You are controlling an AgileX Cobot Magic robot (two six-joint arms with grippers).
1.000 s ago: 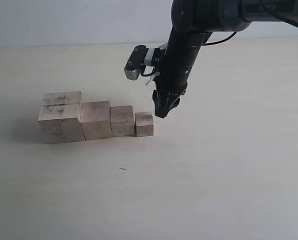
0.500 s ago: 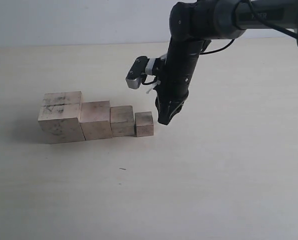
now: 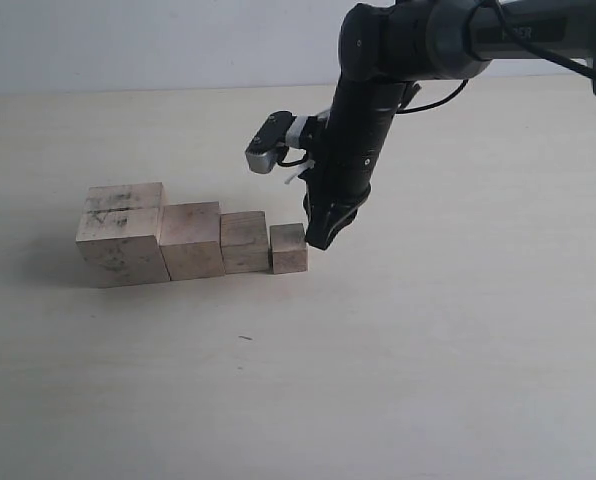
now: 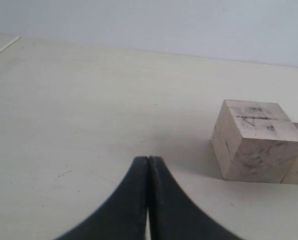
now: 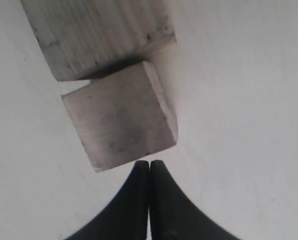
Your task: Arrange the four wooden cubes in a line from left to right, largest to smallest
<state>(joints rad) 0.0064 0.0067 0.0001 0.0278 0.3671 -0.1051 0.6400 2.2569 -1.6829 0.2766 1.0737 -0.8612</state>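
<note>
On the pale beige surface (image 3: 428, 350) we see four pale wooden cubes (image 3: 221, 240) in a row. Our black right pincer (image 3: 318, 238), tips together, hangs just beside the smallest cube (image 3: 289, 250); our left pincer (image 4: 148, 167) is pressed together too.

Right arm (image 3: 363, 130): extended in from the upper right, forearm pointed steeply downward.
Right hand (image 3: 320, 238): aimed downward, fingertips pressed together, nothing gripped.
Left hand (image 4: 148, 161): fingertips pressed together, nothing gripped.
</note>
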